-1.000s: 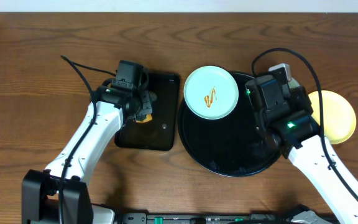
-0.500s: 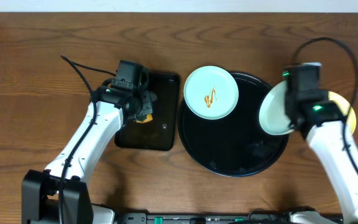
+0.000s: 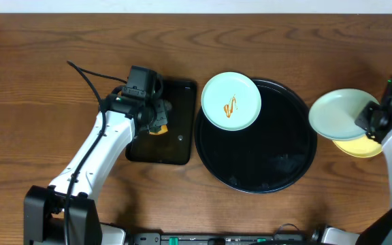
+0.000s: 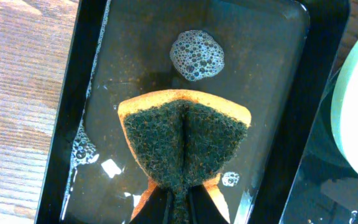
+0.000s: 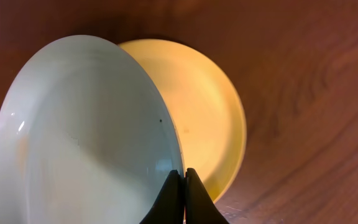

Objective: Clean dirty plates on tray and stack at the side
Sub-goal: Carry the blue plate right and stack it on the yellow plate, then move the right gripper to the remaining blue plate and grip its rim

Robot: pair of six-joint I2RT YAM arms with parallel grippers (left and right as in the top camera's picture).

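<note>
Over the wooden table [image 3: 46, 54], left gripper [image 4: 178, 205] clamps sponge [image 4: 185, 140]; right gripper [image 5: 183, 186] clamps mint plate [image 5: 79, 137].

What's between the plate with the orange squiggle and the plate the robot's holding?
Just a bare stretch of the shiny black tray. You can see that in the overhead view.
</note>
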